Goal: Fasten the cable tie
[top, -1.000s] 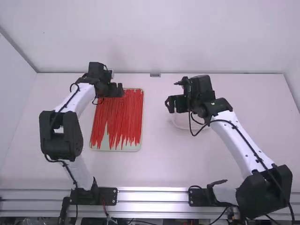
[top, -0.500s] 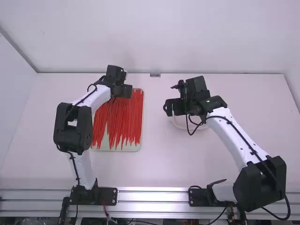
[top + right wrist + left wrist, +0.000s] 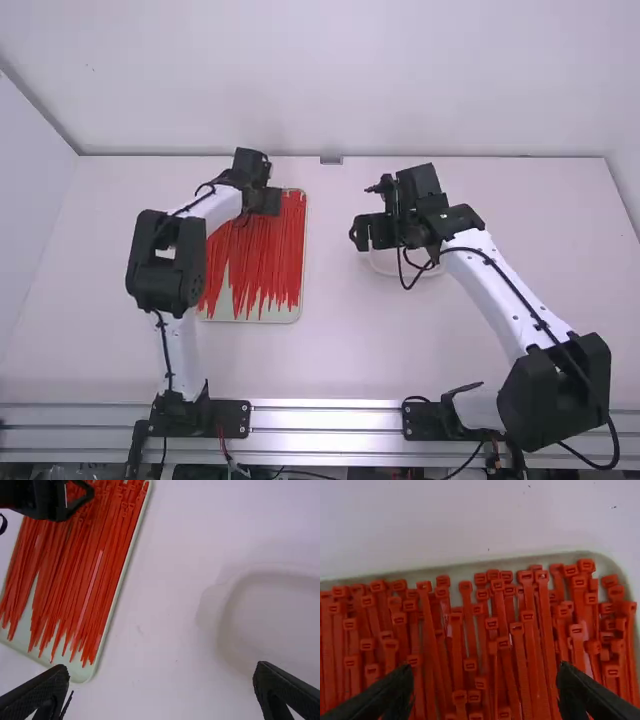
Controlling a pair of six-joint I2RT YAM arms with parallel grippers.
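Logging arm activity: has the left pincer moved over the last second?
Yes. In the high view the left pincer has shifted right along the far edge of the pale rectangular tray of red plastic cable ties.

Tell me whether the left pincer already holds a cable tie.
No, the left pincer hangs open above the cable ties in the tray, gripping none.

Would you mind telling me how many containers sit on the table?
2: the flat tray of red cable ties, under the left hand, and a pale dish right of it, partly hidden by the right hand.
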